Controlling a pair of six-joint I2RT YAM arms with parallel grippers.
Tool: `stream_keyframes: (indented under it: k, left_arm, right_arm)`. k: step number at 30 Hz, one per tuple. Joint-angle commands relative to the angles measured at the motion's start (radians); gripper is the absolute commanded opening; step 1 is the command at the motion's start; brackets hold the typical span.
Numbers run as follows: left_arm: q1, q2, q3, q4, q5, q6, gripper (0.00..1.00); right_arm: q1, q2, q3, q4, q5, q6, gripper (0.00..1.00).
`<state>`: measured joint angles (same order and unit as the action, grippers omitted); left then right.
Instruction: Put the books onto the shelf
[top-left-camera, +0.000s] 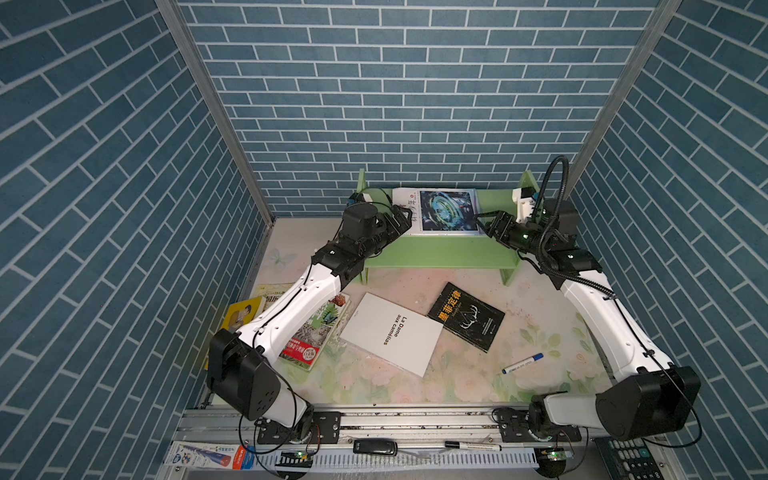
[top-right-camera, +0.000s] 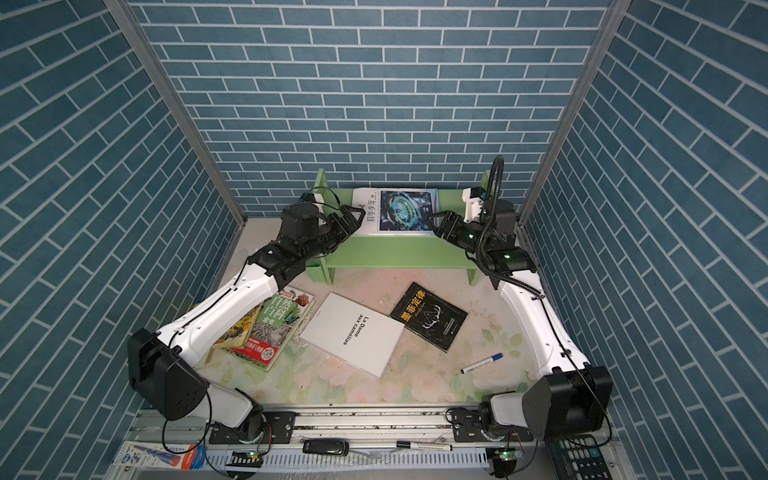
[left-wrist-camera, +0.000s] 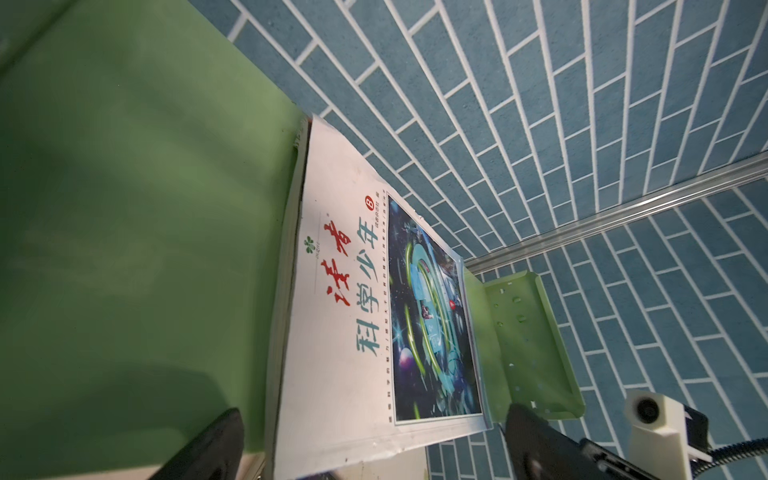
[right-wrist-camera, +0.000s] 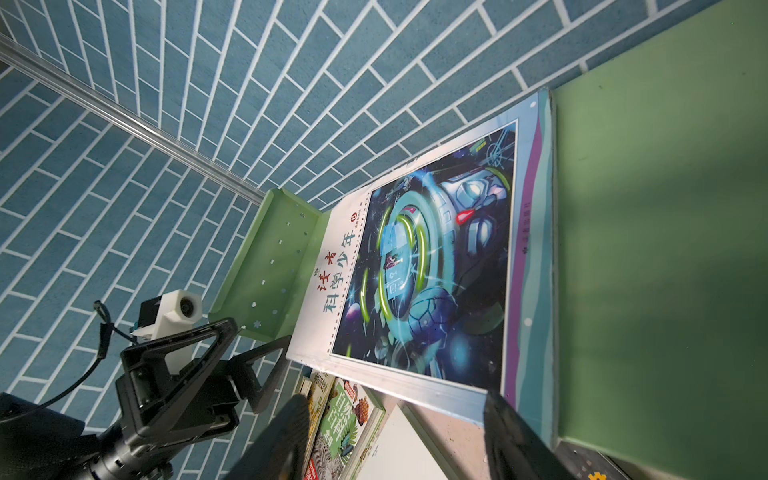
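My left tool (top-left-camera: 404, 218), right tool (top-left-camera: 482, 225): both apart, flanking thin white sci-fi-picture magazine (top-left-camera: 446, 210) on light green wooden shelf (top-left-camera: 436, 253). Light, floppy, glossy, I judge; pinch overhanging front edge.

books (top-left-camera: 446, 212) (top-left-camera: 392, 332) (top-left-camera: 467, 316) (top-left-camera: 320, 336) (top-left-camera: 241, 316) (top-left-camera: 272, 289) 6 | shelf (top-left-camera: 440, 253) 1 | marker pens (top-left-camera: 523, 363) (top-left-camera: 473, 446) 2 | arms (top-left-camera: 299, 303) (top-left-camera: 594, 307) 2

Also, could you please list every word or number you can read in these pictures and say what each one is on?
"La Dame aux camélias": white book.
"墨菲定律": black book, in orange; its small white print is unreadable.
"科学少年" and a red-circled "8": sci-fi book on the shelf.
"自然百科": green botanical book; its red band is too small.
Yellow books, marker pen: print too small or blurred.
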<state>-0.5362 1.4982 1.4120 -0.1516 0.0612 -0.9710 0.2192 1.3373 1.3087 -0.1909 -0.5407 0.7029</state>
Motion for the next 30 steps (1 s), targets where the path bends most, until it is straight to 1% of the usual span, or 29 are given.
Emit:
stream_keyframes:
  k: [1,3,7,12,19,26,30]
  left_arm:
    - [0.003,-0.028,0.053,-0.103,-0.057,0.103,1.00]
    - [0.003,-0.035,0.063,-0.104,-0.047,0.145,1.00]
    - [0.003,-0.030,0.081,-0.111,-0.015,0.191,1.00]
    - [0.003,0.015,0.138,-0.134,0.018,0.221,1.00]
    - [0.004,0.084,0.178,-0.133,0.034,0.226,1.00]
    - [0.004,0.130,0.200,-0.143,0.031,0.215,1.00]
    - [0.003,0.153,0.205,-0.130,0.053,0.204,1.00]
  right_arm:
    - [0.006,-0.014,0.012,0.017,0.005,0.012,0.67]
    - [0.006,-0.016,0.011,0.019,0.002,0.009,0.67]
    - [0.006,-0.011,0.026,0.008,0.007,-0.022,0.67]
    - [0.008,0.021,0.066,-0.056,0.090,-0.062,0.68]
    - [0.020,0.060,0.089,-0.068,0.158,-0.093,0.75]
    - [0.046,0.119,0.135,-0.103,0.192,-0.129,0.76]
    - [0.059,0.142,0.144,-0.129,0.205,-0.132,0.76]
